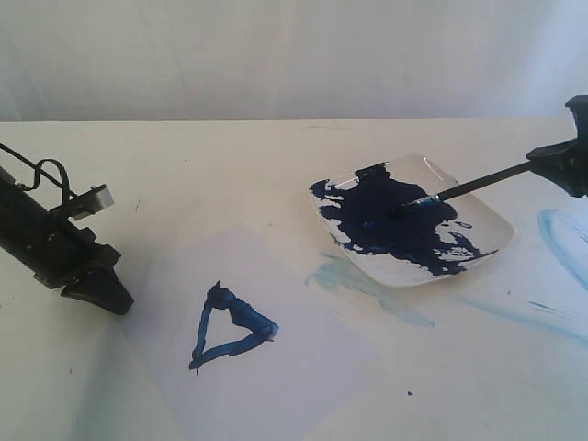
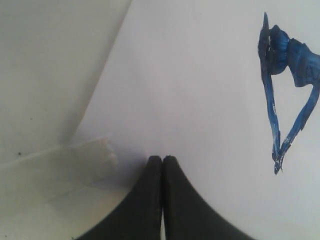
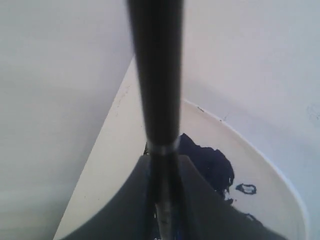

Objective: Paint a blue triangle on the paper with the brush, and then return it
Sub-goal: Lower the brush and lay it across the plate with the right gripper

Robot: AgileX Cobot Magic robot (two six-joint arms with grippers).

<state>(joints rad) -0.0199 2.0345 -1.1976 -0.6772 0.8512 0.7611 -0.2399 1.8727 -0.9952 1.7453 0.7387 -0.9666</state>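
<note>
Right gripper (image 3: pixel 163 161) clamped on brush (image 1: pixel 482 184), tip in blue paint (image 1: pixel 381 220) on plate (image 1: pixel 491 225), left gripper (image 2: pixel 162 159) closed and empty, triangle (image 1: pixel 241 315) on paper (image 1: pixel 303 367)

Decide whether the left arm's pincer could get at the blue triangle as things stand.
Probably yes. The left pincer sits shut over the paper, with only bare paper between it and the blue triangle; the brush is away at the plate.

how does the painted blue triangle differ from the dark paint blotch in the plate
The rough blue triangle outline is small and hollow; the dark-blue paint blotch is larger, filled. Triangle lies on thin pale paper, blotch in the white square plate. Both are blue paint.
</note>
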